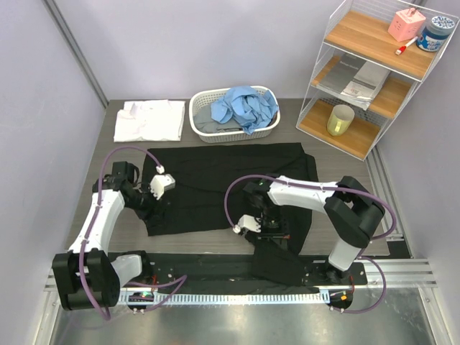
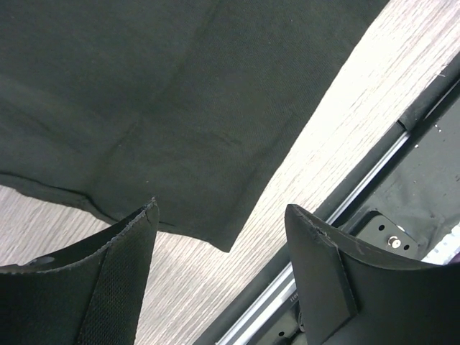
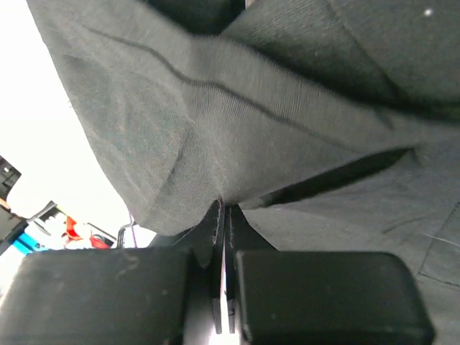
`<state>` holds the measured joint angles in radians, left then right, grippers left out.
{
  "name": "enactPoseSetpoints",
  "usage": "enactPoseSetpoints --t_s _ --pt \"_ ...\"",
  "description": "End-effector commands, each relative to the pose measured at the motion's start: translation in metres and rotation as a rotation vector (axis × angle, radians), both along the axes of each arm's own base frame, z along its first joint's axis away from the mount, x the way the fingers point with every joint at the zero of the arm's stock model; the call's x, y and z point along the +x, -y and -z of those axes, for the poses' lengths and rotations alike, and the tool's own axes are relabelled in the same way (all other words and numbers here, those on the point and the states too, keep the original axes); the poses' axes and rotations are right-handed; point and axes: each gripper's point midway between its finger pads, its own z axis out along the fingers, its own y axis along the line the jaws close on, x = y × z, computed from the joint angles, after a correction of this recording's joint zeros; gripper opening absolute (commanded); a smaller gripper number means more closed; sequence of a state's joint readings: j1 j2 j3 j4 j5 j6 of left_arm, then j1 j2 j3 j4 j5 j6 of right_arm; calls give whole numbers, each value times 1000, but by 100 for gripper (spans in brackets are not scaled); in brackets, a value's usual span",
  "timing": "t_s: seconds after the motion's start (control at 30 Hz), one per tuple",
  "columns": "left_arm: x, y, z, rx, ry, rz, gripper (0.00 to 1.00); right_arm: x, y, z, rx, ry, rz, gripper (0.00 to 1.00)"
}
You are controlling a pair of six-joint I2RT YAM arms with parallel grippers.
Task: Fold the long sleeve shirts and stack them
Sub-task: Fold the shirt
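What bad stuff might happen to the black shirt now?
1. The right gripper pinches only a thin fold of the black shirt, so the cloth might slip out when pulled.
2. The left gripper is open over the shirt's corner and holds nothing, so a one-sided pull may bunch the cloth.
3. Part of the shirt drapes over the near edge by the base rail and could snag there.

We log: left arm folds back close to its base, wrist turned right | left gripper jaws wide apart, holding nothing | right arm stretches left, wrist dropped near | right gripper jaws pressed together, pinching a black shirt fold.
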<state>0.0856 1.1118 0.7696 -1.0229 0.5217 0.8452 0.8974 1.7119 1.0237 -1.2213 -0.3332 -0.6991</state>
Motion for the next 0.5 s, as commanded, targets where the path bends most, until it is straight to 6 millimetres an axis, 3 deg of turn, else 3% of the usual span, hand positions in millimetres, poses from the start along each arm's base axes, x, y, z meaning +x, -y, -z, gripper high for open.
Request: enactPoseSetpoints --t_s 0.0,0.2,0.37,0.47 --pt "4 5 -9 -26 32 57 71 11 -9 -28 97 67 9 1" --pt "-14 2 -2 0 -2 149 70 57 -13 -65 243 207 161 1" --pt "-16 -2 7 18 -20 178 70 70 -16 -78 278 264 191 1" --pt "-16 -1 9 11 -26 181 70 92 -11 -84 273 358 211 1"
